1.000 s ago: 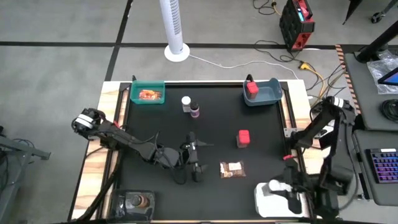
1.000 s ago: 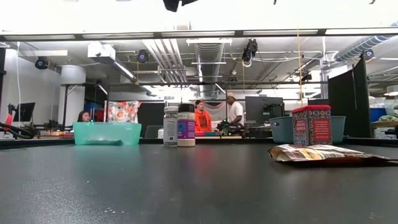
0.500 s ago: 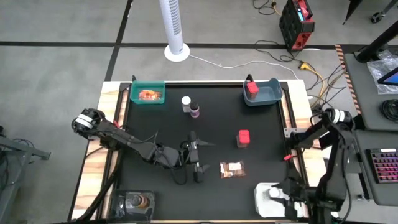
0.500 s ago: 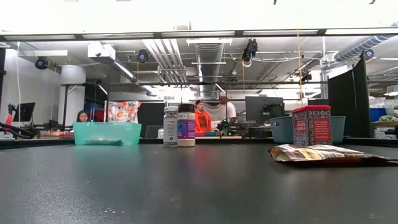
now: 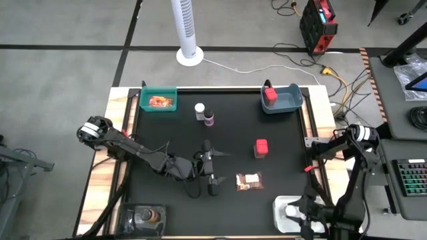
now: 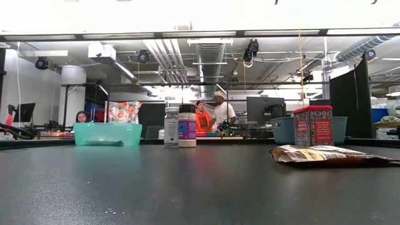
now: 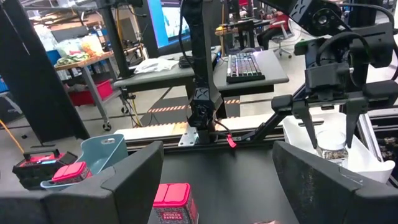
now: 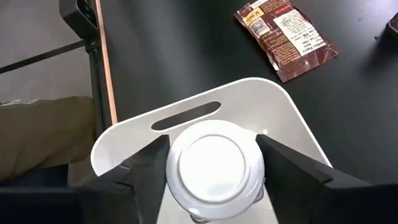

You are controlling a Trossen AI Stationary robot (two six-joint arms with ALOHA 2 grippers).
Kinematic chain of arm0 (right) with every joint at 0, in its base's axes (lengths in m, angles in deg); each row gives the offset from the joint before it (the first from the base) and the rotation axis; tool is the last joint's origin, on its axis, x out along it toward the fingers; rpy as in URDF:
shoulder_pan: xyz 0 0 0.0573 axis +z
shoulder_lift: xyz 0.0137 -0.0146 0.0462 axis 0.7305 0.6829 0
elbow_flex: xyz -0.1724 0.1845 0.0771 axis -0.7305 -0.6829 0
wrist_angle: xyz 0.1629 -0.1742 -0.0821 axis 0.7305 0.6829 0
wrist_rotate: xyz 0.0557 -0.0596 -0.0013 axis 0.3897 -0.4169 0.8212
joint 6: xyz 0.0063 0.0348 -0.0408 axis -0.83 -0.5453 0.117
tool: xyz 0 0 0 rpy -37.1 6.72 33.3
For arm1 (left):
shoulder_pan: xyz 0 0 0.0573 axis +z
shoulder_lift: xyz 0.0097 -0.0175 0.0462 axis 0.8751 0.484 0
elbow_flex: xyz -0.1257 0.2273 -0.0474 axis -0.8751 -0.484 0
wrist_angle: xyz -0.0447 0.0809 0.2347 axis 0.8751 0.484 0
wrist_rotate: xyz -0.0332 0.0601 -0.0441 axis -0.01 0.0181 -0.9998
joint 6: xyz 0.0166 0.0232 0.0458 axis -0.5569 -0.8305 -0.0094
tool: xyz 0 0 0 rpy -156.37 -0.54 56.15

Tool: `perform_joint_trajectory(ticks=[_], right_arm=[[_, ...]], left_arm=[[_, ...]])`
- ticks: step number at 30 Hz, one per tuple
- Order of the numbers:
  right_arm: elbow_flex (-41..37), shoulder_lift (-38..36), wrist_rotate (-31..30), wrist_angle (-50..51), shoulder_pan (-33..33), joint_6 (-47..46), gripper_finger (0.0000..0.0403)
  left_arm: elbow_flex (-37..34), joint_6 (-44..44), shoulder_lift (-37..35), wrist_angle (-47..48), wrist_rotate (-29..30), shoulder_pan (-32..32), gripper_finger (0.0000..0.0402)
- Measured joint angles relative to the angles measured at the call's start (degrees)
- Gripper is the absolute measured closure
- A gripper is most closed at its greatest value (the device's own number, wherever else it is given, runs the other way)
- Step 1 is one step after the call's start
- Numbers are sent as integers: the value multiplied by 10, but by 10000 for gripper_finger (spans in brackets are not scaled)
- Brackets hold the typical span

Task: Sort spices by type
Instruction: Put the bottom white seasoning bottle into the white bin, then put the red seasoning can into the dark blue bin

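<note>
At the near right corner of the black table [image 5: 227, 143], the right end effector [image 8: 211, 163] hangs over the white tray [image 8: 286, 124], its fingers set on either side of a white-capped bottle [image 8: 214, 165]. The round cap fills the gap between them, but whether the fingers press on it or stand just off it cannot be told. At the near left corner a clear tray [image 5: 143, 217] holds a small amber jar [image 5: 152, 215].

Slightly farther in, a brown flat packet [image 5: 249, 181] with a pale label lies flat on the table. Just left of it rests the left end effector [image 5: 210, 175], its fingers spread wide and empty.

Beyond the packet stands a red boxy container [image 5: 261, 148], upright and alone.

Farther back, a white-capped bottle [image 5: 199, 110] and a purplish jar [image 5: 209, 119] with a dark lid stand side by side.

At the far edge, the teal bin [image 5: 158, 100] on the left contains an orange packet [image 5: 160, 101], and the blue-grey bin [image 5: 280, 100] on the right holds a second red container [image 5: 269, 95].
</note>
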Motion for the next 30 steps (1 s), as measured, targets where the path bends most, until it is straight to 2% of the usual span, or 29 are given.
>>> perform_joint_trajectory(ticks=[5, 11, 19, 24, 27, 30], right_arm=[[0, -1, 1, 0, 0, 0, 131], [2, -7, 5, 2, 0, 0, 113], [3, -37, 6, 13, 0, -1, 128], [3, -68, -24, 42, -18, 2, 144], [3, -92, -47, 57, -49, 29, 152], [3, -118, -48, 61, -95, 74, 160]], left_arm=[[0, 0, 0, 1, 0, 0, 116], [-1, 0, 0, 5, 0, 0, 116], [-1, 0, 0, 18, 0, 0, 116], [-1, 0, 0, 41, 0, -1, 116], [-1, 5, -6, 78, 2, -3, 116], [15, 29, -16, 163, 6, -3, 116]])
